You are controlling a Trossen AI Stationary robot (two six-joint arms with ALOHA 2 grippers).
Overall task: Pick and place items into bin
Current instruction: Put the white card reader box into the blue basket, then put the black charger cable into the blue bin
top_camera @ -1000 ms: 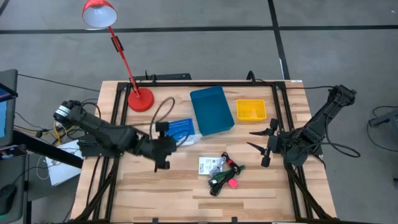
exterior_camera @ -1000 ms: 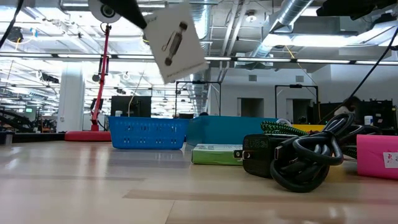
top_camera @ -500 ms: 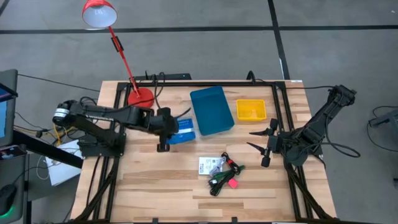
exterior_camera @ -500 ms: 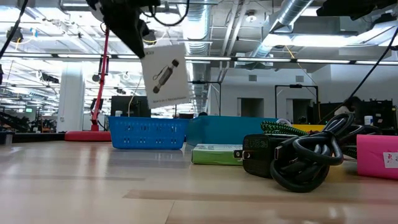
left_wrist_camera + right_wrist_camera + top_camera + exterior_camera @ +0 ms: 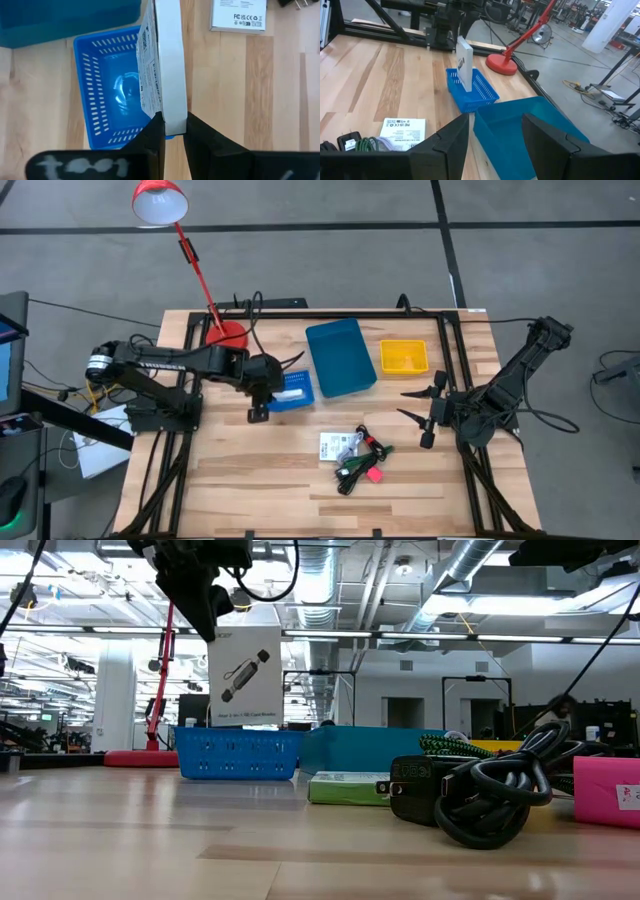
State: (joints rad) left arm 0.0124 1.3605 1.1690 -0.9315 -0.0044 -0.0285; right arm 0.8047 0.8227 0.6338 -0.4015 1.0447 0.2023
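My left gripper (image 5: pixel 173 122) is shut on a white printed box (image 5: pixel 245 675) and stands over a small blue basket (image 5: pixel 292 392). The box hangs edge-up with its lower end about level with the basket's rim (image 5: pixel 470 92). The other items lie in a pile (image 5: pixel 360 455) on the near middle of the table: a white flat packet (image 5: pixel 335 445), black cables (image 5: pixel 480 795) and a pink bit (image 5: pixel 373 474). My right gripper (image 5: pixel 412 405) waits open at the table's right, above the wood, holding nothing. My left gripper pinches the box's upper edge (image 5: pixel 172 107) between its two fingers (image 5: pixel 156 127), which come from above, slanting down. The box hangs upright below them over the blue basket's inside (image 5: pixel 117 90). I cannot tell whether its lower end touches the basket.
A large blue bin (image 5: pixel 340 357) stands right of the basket, and a yellow tray (image 5: pixel 403 357) lies farther right. A red desk lamp's base (image 5: pixel 225 335) sits at the far left. Bare wood lies at the near left of the table.
My left gripper has swung with the box from the near left toward the table's far edge and stopped over the blue basket. The box hung tilted before and has turned upright, sinking until its lower end is level with the basket's rim.
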